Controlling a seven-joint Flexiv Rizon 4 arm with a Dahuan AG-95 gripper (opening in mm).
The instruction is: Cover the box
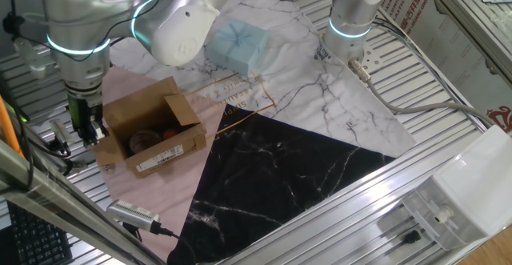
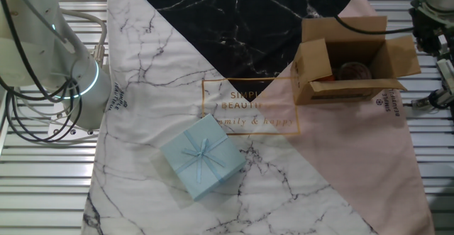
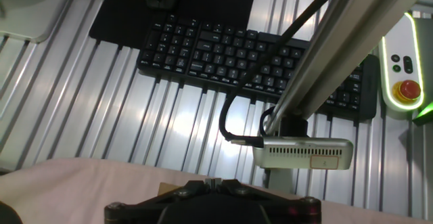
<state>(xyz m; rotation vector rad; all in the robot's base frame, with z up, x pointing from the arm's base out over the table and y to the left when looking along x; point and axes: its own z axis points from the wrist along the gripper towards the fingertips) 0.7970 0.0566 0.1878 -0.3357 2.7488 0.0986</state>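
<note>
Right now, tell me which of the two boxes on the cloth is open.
The brown cardboard box beside the gripper is open, flaps up, contents showing. The pale blue gift box is closed, with a ribbon bow on top.

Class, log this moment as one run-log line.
task: cover box | brown cardboard box: flaps open | gripper: beside box, state unclear | pale blue gift package: apart

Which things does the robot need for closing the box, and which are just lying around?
Needed: box, end effector.
Lying around: blue gift, keyboard, marble cloth, round things in the box.
</note>
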